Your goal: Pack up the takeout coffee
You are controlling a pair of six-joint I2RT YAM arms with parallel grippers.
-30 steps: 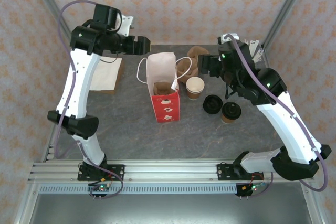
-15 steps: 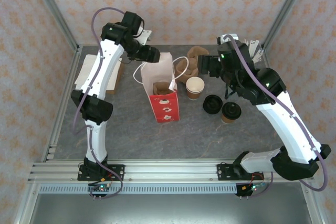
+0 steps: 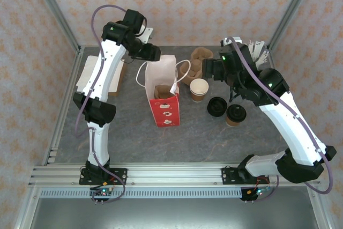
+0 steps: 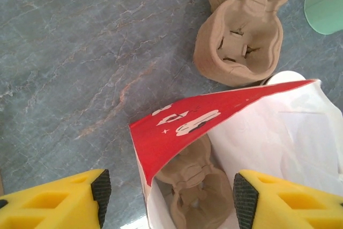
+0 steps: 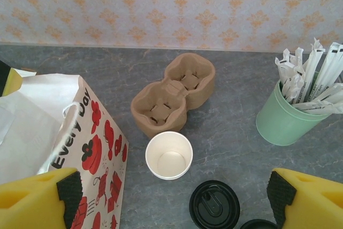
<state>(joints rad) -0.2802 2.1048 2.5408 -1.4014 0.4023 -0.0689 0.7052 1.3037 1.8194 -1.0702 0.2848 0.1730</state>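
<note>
The takeout coffee [image 3: 199,89] [image 5: 169,155] is an open, lidless paper cup with a white rim and a brown sleeve, standing just right of the red-and-white bag [image 3: 164,112] [image 5: 86,132]. My right gripper [image 3: 208,68] [image 5: 175,194] hovers open above the cup, with nothing between its fingers. At the bag's back rim, my left gripper [image 3: 151,53] [image 4: 171,197] stands open astride the bag's mouth [image 4: 177,132], one pad [image 4: 101,189] outside the red side panel. A brown pulp tray [image 4: 195,186] lies inside the bag.
Brown pulp cup trays [image 3: 195,63] [image 5: 174,97] sit behind the cup. A loose black lid [image 3: 217,106] [image 5: 214,205] and a second, lidded cup [image 3: 236,114] lie to its right. A mint-green cup of wrapped sticks [image 5: 281,119] stands back right. Paper sheets [image 3: 84,76] lie back left.
My left arm has come down lower over the bag's back rim, its jaws narrowing somewhat. The bag has shifted slightly left. The right arm has hardly moved.
</note>
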